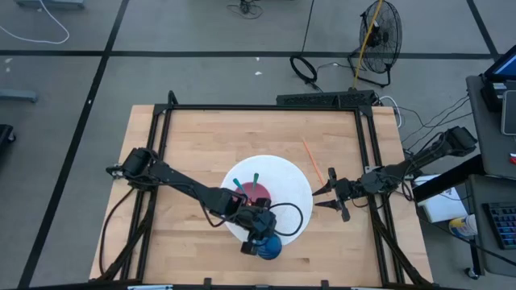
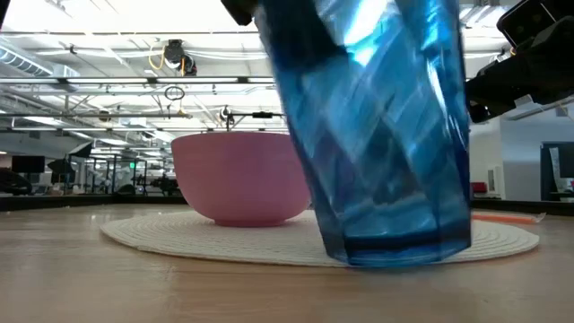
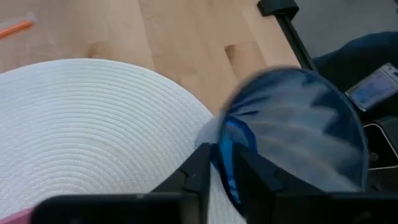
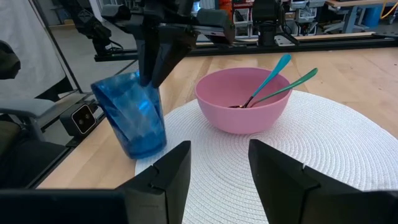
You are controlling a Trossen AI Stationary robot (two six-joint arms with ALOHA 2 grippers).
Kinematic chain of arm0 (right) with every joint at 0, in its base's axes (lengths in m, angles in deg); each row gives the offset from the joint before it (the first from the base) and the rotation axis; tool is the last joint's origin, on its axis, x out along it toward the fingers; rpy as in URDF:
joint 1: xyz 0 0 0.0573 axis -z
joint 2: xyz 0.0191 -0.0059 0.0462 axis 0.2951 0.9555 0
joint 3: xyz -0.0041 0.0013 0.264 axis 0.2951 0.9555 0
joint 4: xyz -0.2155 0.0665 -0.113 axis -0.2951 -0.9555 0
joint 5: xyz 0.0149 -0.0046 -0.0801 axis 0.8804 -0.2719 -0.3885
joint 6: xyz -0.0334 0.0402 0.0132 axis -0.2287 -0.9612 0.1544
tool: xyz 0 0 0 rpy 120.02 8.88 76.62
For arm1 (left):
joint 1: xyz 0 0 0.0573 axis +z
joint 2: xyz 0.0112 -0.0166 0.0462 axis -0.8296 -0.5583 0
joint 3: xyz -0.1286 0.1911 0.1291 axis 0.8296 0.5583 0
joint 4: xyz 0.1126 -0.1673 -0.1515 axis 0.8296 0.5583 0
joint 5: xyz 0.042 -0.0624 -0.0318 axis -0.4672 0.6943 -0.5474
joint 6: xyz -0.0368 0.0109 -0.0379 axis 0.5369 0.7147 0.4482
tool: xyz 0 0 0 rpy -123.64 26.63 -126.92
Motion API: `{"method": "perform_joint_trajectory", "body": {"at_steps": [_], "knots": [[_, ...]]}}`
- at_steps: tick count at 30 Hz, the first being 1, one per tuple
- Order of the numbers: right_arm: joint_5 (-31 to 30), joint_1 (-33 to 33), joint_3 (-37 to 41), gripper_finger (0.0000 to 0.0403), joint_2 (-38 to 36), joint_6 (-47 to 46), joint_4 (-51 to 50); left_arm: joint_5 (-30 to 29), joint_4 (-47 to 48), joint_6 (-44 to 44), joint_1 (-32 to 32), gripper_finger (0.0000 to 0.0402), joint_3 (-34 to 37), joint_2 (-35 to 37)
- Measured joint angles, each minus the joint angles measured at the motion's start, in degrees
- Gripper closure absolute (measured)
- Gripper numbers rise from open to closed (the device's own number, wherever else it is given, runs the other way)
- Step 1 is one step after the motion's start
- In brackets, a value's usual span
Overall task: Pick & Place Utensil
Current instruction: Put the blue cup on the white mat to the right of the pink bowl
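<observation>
A pink bowl [image 1: 256,193] [image 4: 242,99] [image 2: 242,179] stands on a round white placemat [image 1: 294,181] and holds two utensils, one teal [image 4: 268,76] and one green [image 4: 291,84], leaning on its rim. A blue faceted cup [image 1: 271,246] [image 2: 386,135] [image 4: 134,115] is at the mat's near edge, under my left gripper [image 1: 260,232] [image 3: 221,155], which is shut on it. My right gripper [image 1: 326,198] [image 4: 217,180] is open, level, at the mat's right edge, pointing at the bowl and touching nothing. My left gripper pinches the cup's rim [image 3: 227,146], one finger [image 3: 199,165] outside the wall and the other [image 3: 252,168] inside the cup. It comes from above, pointing down. The cup is slightly tilted, with its base [image 2: 395,253] just off the table at the mat's near edge.
A thin orange stick [image 1: 313,161] [image 2: 507,216] lies on the bare wood to the far right of the mat. Black frame rails [image 1: 375,161] border the table. Bare wood lies left of the mat and along the far edge.
</observation>
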Motion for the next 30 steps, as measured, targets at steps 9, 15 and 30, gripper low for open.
{"method": "perform_joint_trajectory", "body": {"at_steps": [9,15,30], "knots": [[0.0,0.0,0.0,0.0248,0.0,-0.2,0.0,-0.1,0.0,0.6,0.8,0.0262,0.0,0.0],[0.0,0.0,0.0,0.0248,0.0,-2.3,0.2,-3.5,0.0,0.1,1.3,0.0256,0.0,0.0],[1.6,-7.2,-5.9,0.0248,8.4,5.8,9.9,-15.1,4.2,-4.1,1.2,0.0256,0.1,6.4]]}}
